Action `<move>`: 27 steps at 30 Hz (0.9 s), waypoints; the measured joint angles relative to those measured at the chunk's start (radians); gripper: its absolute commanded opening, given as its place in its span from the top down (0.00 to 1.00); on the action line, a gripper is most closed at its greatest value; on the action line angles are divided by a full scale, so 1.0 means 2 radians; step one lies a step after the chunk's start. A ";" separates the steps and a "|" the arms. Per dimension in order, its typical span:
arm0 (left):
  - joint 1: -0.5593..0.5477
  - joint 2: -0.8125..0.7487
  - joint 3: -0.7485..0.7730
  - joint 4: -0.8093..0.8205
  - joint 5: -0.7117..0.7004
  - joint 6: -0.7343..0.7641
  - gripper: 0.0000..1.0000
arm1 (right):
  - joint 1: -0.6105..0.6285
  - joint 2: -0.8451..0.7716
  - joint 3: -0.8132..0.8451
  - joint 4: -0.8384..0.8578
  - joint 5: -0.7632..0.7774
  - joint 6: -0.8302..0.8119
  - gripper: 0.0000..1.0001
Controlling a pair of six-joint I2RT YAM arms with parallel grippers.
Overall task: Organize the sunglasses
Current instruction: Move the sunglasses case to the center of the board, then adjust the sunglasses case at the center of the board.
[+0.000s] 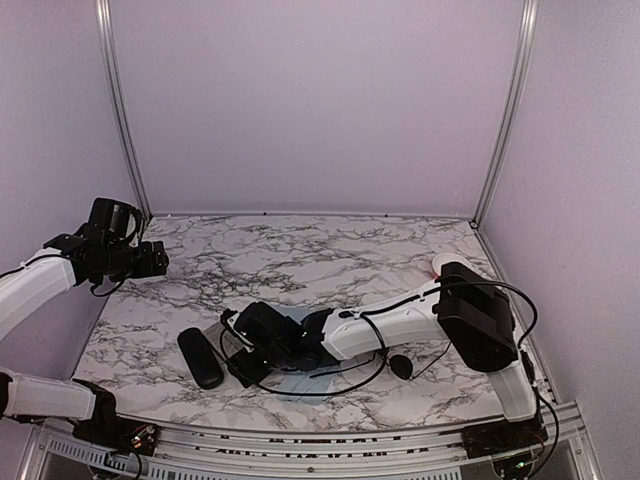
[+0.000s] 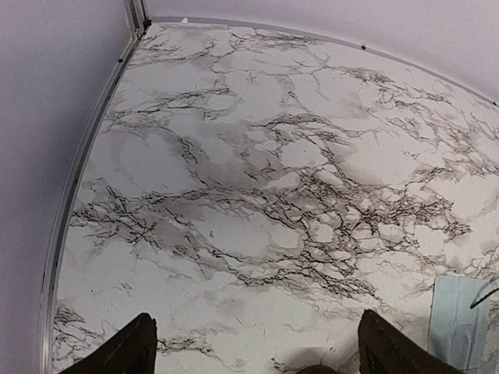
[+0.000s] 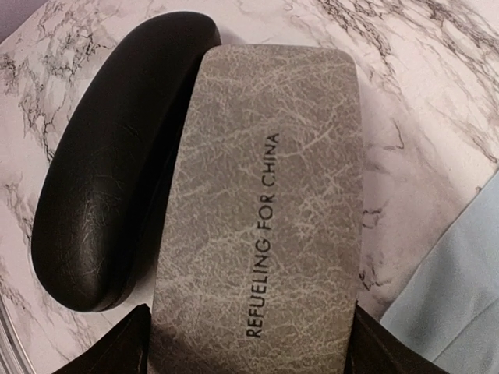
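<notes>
Grey case flanked by right fingers, black case just beside

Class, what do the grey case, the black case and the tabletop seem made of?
Grey case: matte leather or imitation, cracked grain, printed lettering. Black case: smooth leather-look shell, soft sheen, fine creases. Tabletop: marble pattern, dark veins on white; possibly printed laminate.

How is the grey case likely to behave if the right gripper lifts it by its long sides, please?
The grey case looks stiff, with flat straight sides, so it probably keeps its shape when squeezed. Its cracked, leathery skin likely gives some grip. It lies close beside the black case, which may get nudged.
</notes>
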 measured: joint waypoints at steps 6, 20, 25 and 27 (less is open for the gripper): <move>-0.034 0.002 0.000 -0.006 -0.015 -0.020 0.11 | 0.000 -0.040 -0.058 -0.002 -0.028 0.018 0.20; -0.206 -0.049 -0.052 -0.026 0.019 -0.210 0.14 | -0.003 -0.125 -0.176 0.126 -0.169 0.026 0.17; -0.265 -0.064 -0.087 -0.027 0.004 -0.289 0.21 | -0.024 -0.178 -0.229 0.138 -0.151 0.018 0.16; -0.288 -0.053 -0.090 -0.027 -0.014 -0.324 0.24 | -0.045 -0.207 -0.252 0.138 -0.127 0.017 0.15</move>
